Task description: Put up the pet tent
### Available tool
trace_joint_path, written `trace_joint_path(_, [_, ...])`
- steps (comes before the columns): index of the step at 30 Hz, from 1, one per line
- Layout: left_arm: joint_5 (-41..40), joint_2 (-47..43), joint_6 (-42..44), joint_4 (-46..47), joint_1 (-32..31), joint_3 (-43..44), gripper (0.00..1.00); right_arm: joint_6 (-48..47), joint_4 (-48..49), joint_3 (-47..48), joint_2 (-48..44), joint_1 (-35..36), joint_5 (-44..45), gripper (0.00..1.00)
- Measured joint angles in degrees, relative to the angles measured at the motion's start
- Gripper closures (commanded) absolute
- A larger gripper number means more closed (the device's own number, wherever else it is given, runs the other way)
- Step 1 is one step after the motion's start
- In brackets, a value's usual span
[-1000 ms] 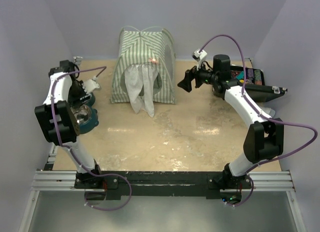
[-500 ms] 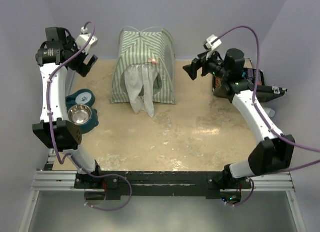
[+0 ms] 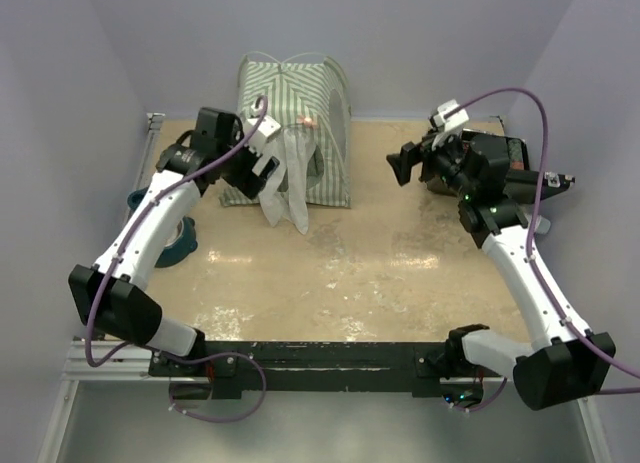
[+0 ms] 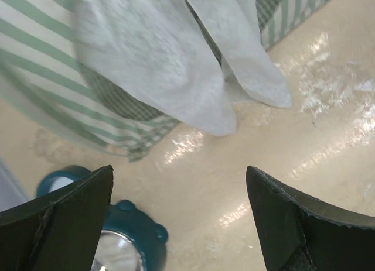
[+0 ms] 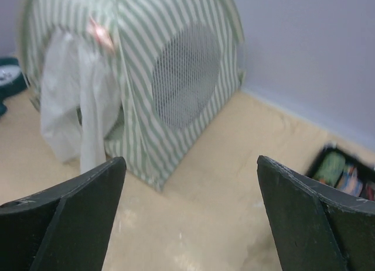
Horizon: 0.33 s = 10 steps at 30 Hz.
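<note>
The pet tent [image 3: 290, 113] stands upright at the back middle of the table, pale green-and-white striped, with white cloth flaps [image 3: 285, 198] hanging over its front opening. My left gripper [image 3: 262, 171] is open and empty, hovering just in front of the tent's left front corner. Its wrist view shows the flaps [image 4: 158, 66], the striped wall [image 4: 35, 78] and the gripper [image 4: 179, 224] over bare table. My right gripper [image 3: 400, 165] is open and empty, well to the right of the tent. Its view [image 5: 190, 218] faces the tent's round mesh window [image 5: 184, 83] and the flaps [image 5: 70, 107].
A teal pet bowl stand [image 3: 182, 238] with a steel bowl sits at the left, partly under my left arm, and shows in the left wrist view [image 4: 126, 242]. A black tray of colourful items [image 3: 505, 153] sits at the back right [image 5: 345, 171]. Purple walls close in on three sides.
My left arm has swung from the left side rightward and up to the tent's front left. My right gripper has shifted slightly right and up.
</note>
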Motion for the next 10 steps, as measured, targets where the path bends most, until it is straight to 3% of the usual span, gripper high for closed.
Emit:
trace_joint_path(4, [-0.5,-0.7,-4.5,3.0,-1.5,-8.9,0.00,-0.1,-5.8,-8.9,-6.0,0.0,3.5,0.01])
trace_joint_path(10, [-2.8,-8.5,-8.4,6.8,-0.9,-15.5,0.00,-0.7,-8.6,-10.5,-14.3,0.0,6.9,0.01])
